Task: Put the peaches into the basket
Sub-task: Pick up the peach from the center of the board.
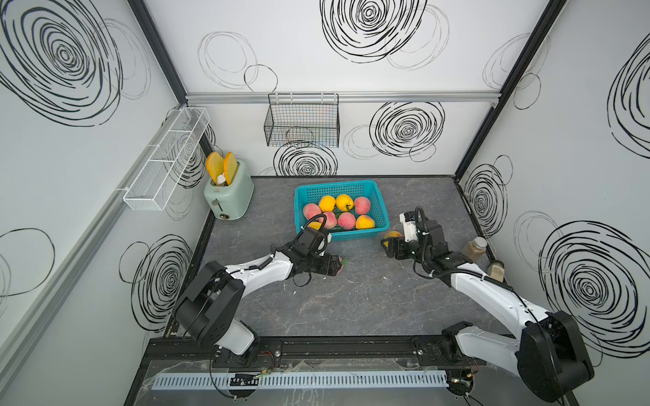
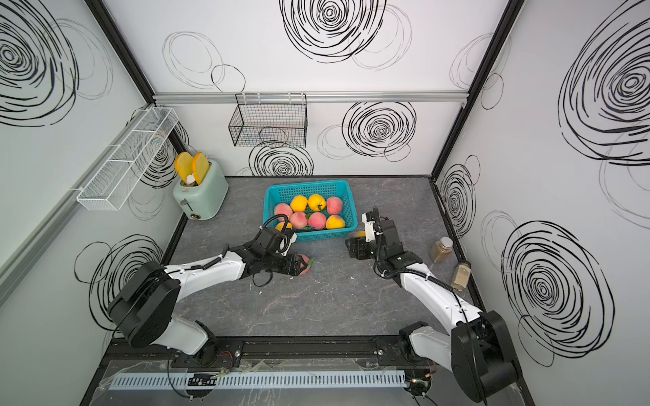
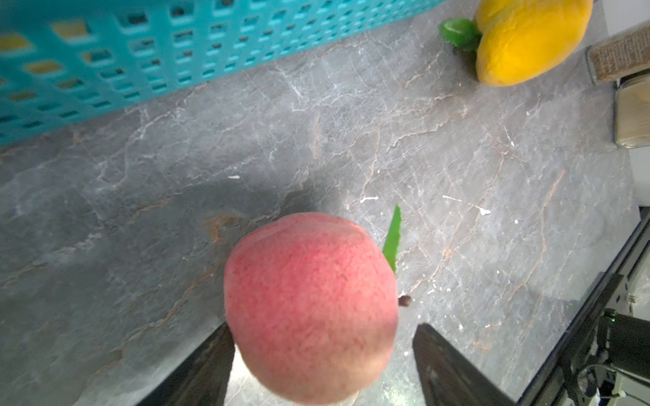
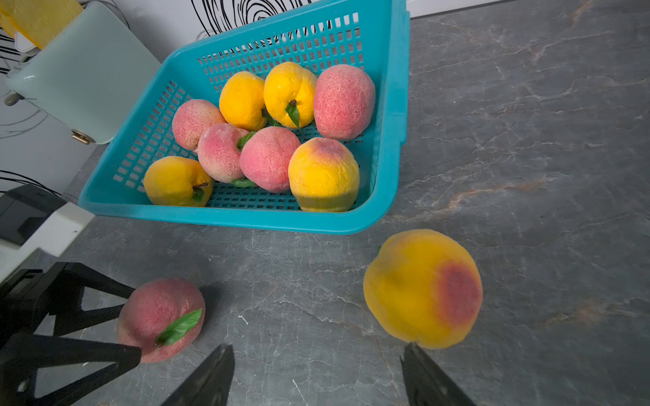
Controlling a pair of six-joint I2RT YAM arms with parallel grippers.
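Sitting within left end effector (image 3: 325, 328), pink peach (image 3: 309, 298)

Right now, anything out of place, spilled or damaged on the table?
Nothing spilled or broken. Outside the basket, on the table: a pink peach inside the open left gripper, and a yellow peach just ahead of the open right gripper. Small white flecks dot the surface too.
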